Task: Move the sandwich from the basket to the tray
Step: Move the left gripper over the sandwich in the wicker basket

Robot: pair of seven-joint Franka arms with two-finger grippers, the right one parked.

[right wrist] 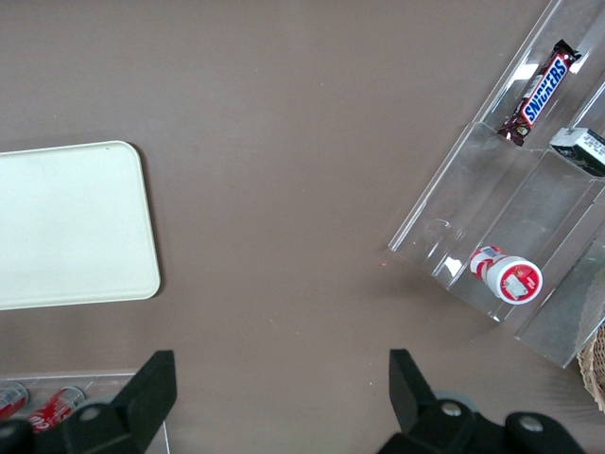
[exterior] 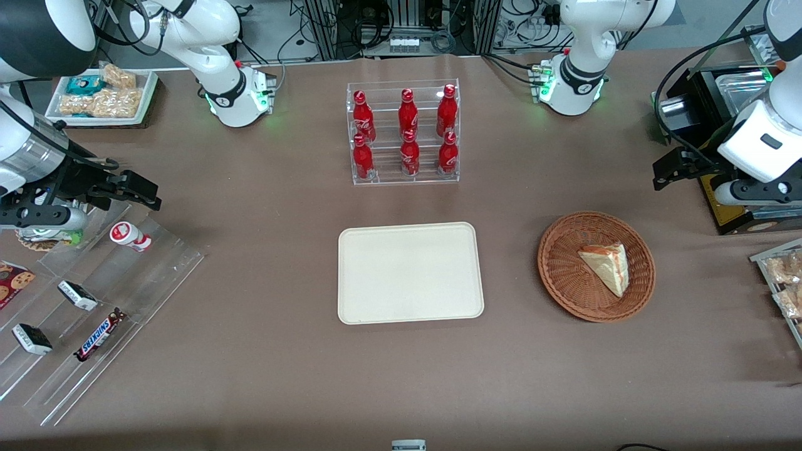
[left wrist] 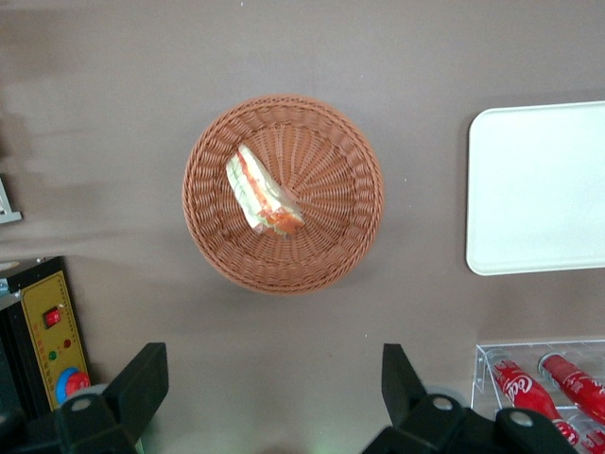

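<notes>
The sandwich (exterior: 606,266) (left wrist: 263,194), a wrapped triangular wedge with red-orange filling, lies in the round wicker basket (exterior: 561,263) (left wrist: 333,248). The cream tray (exterior: 410,272) (left wrist: 539,189) (right wrist: 66,227) sits bare beside the basket, toward the parked arm's end. My gripper (exterior: 665,170) (left wrist: 272,383) hangs well above the table, farther from the front camera than the basket and toward the working arm's end. It is open, with nothing between its black fingers (left wrist: 142,378).
A clear rack of red bottles (exterior: 404,134) (left wrist: 539,383) stands farther back than the tray. A black box with a yellow panel (exterior: 730,213) (left wrist: 49,331) sits beside my gripper. Bagged snacks (exterior: 783,275) lie at the working arm's end; acrylic snack racks (exterior: 94,300) stand at the parked arm's end.
</notes>
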